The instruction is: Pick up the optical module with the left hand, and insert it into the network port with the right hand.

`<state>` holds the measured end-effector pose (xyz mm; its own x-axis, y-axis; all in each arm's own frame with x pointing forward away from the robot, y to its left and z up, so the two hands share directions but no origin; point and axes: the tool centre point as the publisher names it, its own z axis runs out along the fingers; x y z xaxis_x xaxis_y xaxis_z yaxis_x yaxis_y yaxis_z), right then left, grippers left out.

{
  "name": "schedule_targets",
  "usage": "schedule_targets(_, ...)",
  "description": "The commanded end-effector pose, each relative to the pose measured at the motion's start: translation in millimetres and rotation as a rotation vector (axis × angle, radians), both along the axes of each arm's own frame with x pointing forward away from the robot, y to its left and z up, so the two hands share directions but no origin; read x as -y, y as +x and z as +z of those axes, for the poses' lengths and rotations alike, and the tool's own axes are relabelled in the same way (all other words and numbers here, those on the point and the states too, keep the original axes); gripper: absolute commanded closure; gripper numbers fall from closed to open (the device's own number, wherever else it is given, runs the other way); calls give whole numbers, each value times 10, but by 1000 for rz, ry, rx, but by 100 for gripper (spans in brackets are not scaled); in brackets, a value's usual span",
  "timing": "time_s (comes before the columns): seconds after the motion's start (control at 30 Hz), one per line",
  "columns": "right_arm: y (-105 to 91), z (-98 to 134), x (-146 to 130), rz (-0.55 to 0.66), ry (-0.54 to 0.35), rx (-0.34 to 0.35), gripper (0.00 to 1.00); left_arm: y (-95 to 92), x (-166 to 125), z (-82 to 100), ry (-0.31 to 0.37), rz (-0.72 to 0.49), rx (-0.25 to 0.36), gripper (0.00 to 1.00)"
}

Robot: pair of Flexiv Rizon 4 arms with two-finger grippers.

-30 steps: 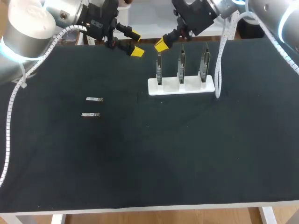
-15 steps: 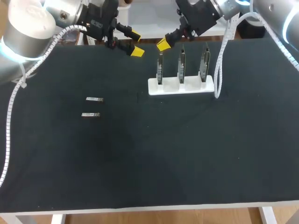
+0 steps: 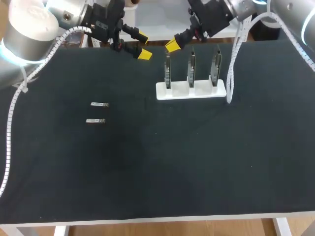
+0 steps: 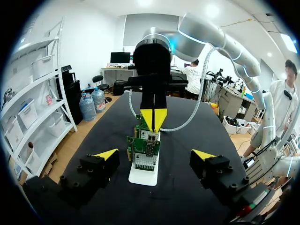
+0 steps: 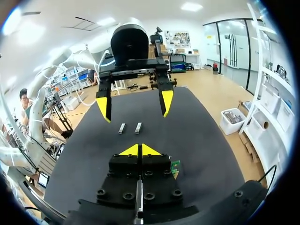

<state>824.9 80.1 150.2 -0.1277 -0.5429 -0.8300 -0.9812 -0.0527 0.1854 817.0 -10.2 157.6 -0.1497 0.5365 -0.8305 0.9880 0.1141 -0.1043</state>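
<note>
Two small metal modules lie flat on the left part of the black table [image 3: 147, 162], the farther module [image 3: 99, 104] just beside the nearer module [image 3: 95, 121]. The left gripper [image 3: 143, 45] hangs at the far edge, well apart from them, with its fingers spread wide and empty. Just to its right, the right gripper [image 3: 172, 45] has its yellow tips pressed together and holds nothing. It is near the top of the leftmost of three upright circuit boards [image 3: 168, 73]. These stand in a white base [image 3: 191, 91], directly ahead of the left gripper. A white cable [image 3: 229, 73] hangs beside the base's right end.
</note>
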Motion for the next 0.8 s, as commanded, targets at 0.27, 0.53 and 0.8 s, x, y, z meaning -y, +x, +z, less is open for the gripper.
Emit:
schedule_targets(0.27,59,260,67,256,42,-110,100,15,5,3,3,-2,-2,0)
schedule_targets(0.53,-13,419,260,246,27,-74,100,15,5,3,3,-2,-2,0)
schedule_targets(0.8,-87,480,542,225,-9,-68,100,15,5,3,3,-2,-2,0)
